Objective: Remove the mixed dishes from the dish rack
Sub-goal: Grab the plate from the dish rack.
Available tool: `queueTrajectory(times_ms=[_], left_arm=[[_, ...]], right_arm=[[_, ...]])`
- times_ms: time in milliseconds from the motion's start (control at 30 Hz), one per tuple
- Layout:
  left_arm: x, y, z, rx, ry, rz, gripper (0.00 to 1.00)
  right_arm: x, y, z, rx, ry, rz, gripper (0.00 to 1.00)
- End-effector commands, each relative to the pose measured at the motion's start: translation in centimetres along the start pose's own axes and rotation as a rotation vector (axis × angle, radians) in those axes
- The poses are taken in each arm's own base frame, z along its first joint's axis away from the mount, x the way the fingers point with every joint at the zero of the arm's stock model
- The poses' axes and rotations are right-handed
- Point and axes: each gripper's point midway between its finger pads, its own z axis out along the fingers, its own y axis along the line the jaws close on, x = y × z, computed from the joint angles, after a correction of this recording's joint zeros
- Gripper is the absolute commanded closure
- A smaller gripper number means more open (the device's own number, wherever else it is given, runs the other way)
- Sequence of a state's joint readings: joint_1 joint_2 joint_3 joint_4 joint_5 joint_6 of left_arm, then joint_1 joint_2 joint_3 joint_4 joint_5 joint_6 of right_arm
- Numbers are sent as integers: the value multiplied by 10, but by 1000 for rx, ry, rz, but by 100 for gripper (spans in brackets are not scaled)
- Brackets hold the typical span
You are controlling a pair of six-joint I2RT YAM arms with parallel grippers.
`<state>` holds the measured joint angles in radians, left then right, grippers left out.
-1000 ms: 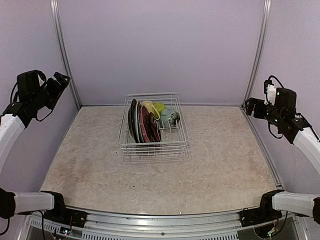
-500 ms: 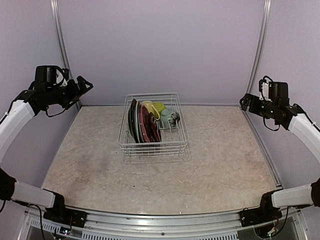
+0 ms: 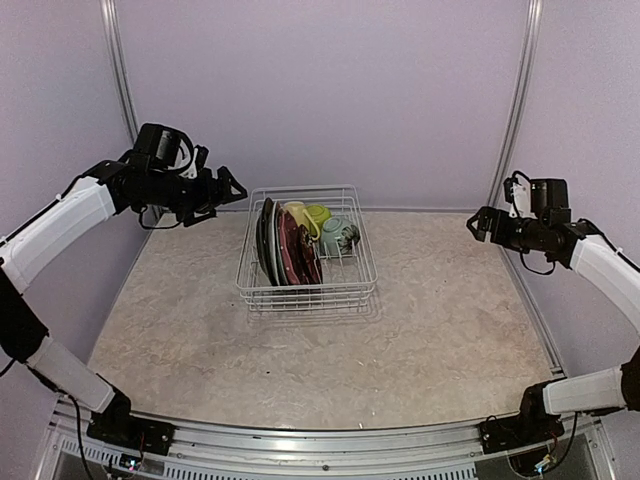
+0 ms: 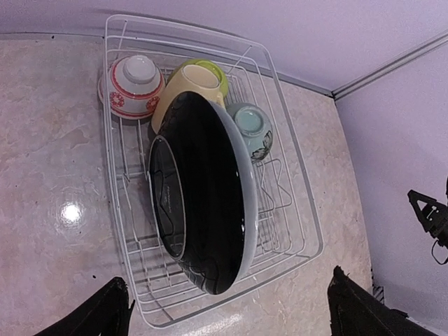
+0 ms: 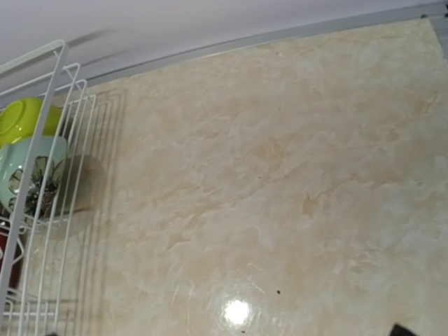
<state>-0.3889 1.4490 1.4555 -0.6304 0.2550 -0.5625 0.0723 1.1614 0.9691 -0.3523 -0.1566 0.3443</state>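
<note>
Already both arms have swung inward from the side walls toward the dish rack (image 3: 306,292), the left one much farther than the right. That reads as the opening approach: nothing is unloaded, and the rack sits in the middle of the table (image 3: 450,320) with everything aboard. The plates (image 3: 285,245) stand on edge along the rack's left side, while the pale yellow mug (image 4: 183,87), lime green bowl (image 3: 318,212), pale green bowl (image 4: 252,126) and pinkish bowl (image 4: 136,78) crowd its far end. The left arm reaches out high and nearly level, its left gripper (image 3: 226,194) raised just beyond the rack's far-left corner, angled down at the dishes, jaws spread wide and holding nothing. The right arm bends in from the right wall, its right gripper (image 3: 476,226) held well up, well apart from the rack and pointing toward it, likewise open and empty. I judge the left arm the likelier one to take a first dish.
</note>
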Motion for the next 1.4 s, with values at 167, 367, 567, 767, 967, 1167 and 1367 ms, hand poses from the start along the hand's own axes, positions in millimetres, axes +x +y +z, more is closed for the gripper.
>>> queueTrajectory(times_ms=[167,367,567,767,967,1167,1367], left_arm=[[14,-10,30,-252,56,94,15],[15,-7,51,-407,68,147,20],[16,-7,69,-447,97,157,30],[18,-1,84,-518,125,182,39],[22,8,99,-592,150,214,46],[24,13,106,-641,161,235,55],[27,19,115,-666,170,241,62]], right_arm=[[-9,0,-18,-60,-141,14,0],[-18,-26,-48,90,-260,35,0],[-2,-29,-30,107,-128,-13,0],[9,-18,-23,34,-86,-47,0],[16,-32,-24,105,-71,-33,0],[28,-38,-20,129,-30,-45,0],[34,-29,-21,87,-33,-73,0]])
